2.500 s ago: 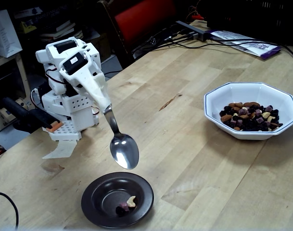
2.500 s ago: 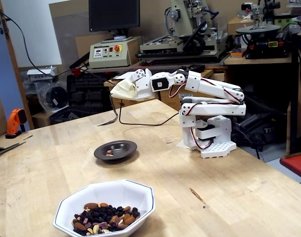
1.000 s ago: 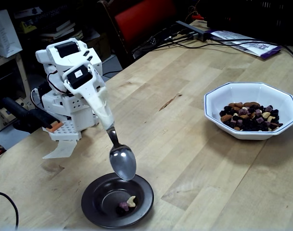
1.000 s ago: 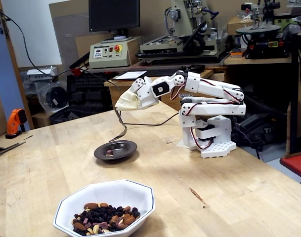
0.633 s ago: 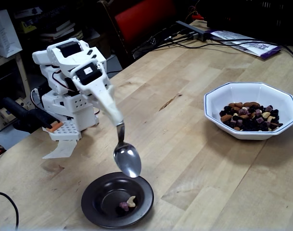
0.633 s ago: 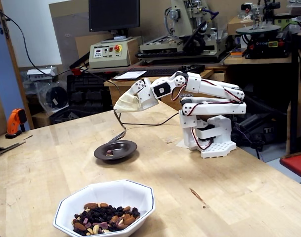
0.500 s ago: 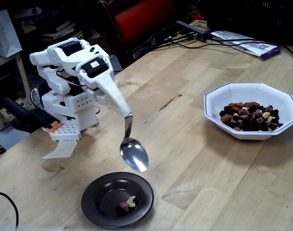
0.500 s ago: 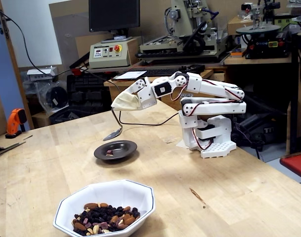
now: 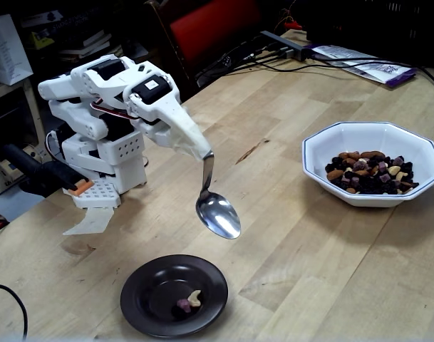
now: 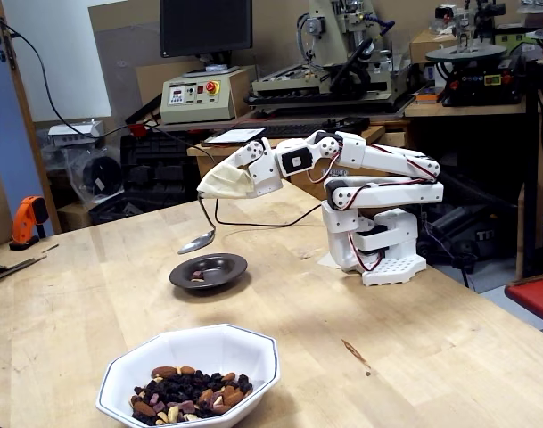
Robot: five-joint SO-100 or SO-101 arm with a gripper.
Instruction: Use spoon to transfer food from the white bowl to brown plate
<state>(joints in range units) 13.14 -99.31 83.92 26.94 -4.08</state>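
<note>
Both fixed views show the wooden table [image 9: 309, 256] carrying the white bowl [image 9: 373, 142], which holds the trail-mix food [image 9: 370, 173], well apart from the brown plate [image 9: 142, 296]. A few food pieces [image 9: 187, 302] lie in the plate's centre. The gripper [image 9: 201, 151], its fingers hidden under whitish tape, holds the spoon [image 9: 217, 214] by its wrapped handle. The spoon bowl hangs empty above the table, beside the plate.

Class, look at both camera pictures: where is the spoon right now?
In both fixed views the spoon hangs in the air from the gripper, just above the brown plate and well clear of the white bowl.
</note>
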